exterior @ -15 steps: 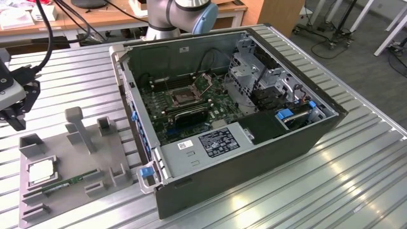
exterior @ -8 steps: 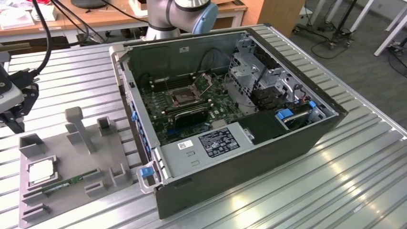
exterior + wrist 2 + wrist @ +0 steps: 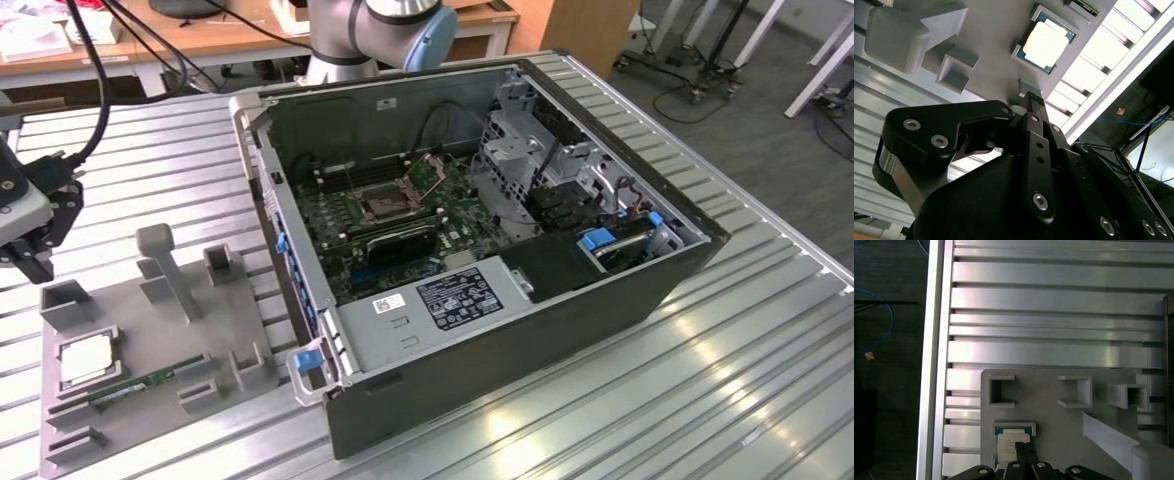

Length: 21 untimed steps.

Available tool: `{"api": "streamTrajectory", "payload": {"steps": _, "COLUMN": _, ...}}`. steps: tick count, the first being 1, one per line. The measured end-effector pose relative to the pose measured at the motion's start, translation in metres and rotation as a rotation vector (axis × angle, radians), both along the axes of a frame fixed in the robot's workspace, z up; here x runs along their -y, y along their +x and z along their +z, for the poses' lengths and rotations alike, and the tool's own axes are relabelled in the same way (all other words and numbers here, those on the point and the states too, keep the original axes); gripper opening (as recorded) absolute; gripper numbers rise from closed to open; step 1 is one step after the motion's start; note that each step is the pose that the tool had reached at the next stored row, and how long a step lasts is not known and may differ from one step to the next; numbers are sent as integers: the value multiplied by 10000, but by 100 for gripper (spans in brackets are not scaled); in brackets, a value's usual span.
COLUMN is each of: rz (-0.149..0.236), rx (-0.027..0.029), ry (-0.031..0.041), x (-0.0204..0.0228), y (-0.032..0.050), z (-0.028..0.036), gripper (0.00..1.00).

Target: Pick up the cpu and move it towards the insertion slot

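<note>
The cpu (image 3: 87,358) lies flat in a shallow square holder on the grey fixture plate (image 3: 247,310), at the exterior view's left. Its silvery top shows in both wrist views (image 3: 1049,40) (image 3: 1005,439). My gripper (image 3: 30,268) hangs above the table beyond the plate's far corner, apart from the cpu. Its black fingers are shut together with nothing between them (image 3: 1030,96) (image 3: 1021,446). The insertion slot (image 3: 383,205) is a square socket with a dark centre on the green board inside the open computer case.
The open computer case (image 3: 534,270) lies on the slatted metal table (image 3: 747,380). Upright grey posts (image 3: 167,270) stand on the fixture plate. A green memory stick (image 3: 134,385) lies near the cpu. The table edge (image 3: 936,365) drops to a dark floor.
</note>
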<state>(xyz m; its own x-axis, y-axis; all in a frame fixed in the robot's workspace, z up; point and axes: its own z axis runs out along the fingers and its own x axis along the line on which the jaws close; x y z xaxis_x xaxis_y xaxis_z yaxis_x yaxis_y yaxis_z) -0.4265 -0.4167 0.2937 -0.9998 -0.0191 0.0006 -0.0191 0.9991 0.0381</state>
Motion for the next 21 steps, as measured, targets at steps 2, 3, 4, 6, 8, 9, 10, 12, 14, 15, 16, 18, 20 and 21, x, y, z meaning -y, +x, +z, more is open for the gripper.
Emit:
{"api": "streamTrajectory", "payload": {"steps": 2, "rz": 0, "rx": 1, "ry": 1, "x": 0, "y": 0, "z": -1, "gripper": 11}}
{"api": "streamTrajectory", "payload": {"steps": 3, "rz": 0, "rx": 1, "ry": 1, "x": 0, "y": 0, "z": -1, "gripper": 11}}
{"api": "streamTrajectory", "payload": {"steps": 4, "rz": 0, "rx": 1, "ry": 1, "x": 0, "y": 0, "z": -1, "gripper": 11}}
{"api": "streamTrajectory", "payload": {"steps": 6, "rz": -1, "rx": 1, "ry": 1, "x": 0, "y": 0, "z": -1, "gripper": 11}}
{"api": "streamTrajectory", "payload": {"steps": 8, "rz": 0, "rx": 1, "ry": 1, "x": 0, "y": 0, "z": -2, "gripper": 11}}
{"api": "streamTrajectory", "payload": {"steps": 9, "rz": 0, "rx": 2, "ry": 1, "x": 0, "y": 0, "z": -4, "gripper": 11}}
{"api": "streamTrajectory", "payload": {"steps": 10, "rz": 0, "rx": 5, "ry": 3, "x": 0, "y": 0, "z": -9, "gripper": 11}}
{"api": "streamTrajectory", "payload": {"steps": 12, "rz": 0, "rx": 2, "ry": 3, "x": 0, "y": 0, "z": -24, "gripper": 11}}
{"api": "streamTrajectory", "payload": {"steps": 14, "rz": -1, "rx": 3, "ry": 3, "x": 0, "y": 0, "z": -54, "gripper": 11}}
{"api": "streamTrajectory", "payload": {"steps": 15, "rz": -1, "rx": 2, "ry": 3, "x": 0, "y": 0, "z": -69, "gripper": 11}}
{"api": "streamTrajectory", "payload": {"steps": 16, "rz": -1, "rx": 1, "ry": 2, "x": 0, "y": 0, "z": -85, "gripper": 11}}
{"api": "streamTrajectory", "payload": {"steps": 18, "rz": 0, "rx": 2, "ry": 3, "x": 0, "y": 0, "z": -110, "gripper": 11}}
{"api": "streamTrajectory", "payload": {"steps": 20, "rz": 0, "rx": 0, "ry": 1, "x": 1, "y": 0, "z": -115, "gripper": 11}}
{"api": "streamTrajectory", "payload": {"steps": 21, "rz": 0, "rx": -2, "ry": 0, "x": 1, "y": 0, "z": -115, "gripper": 11}}
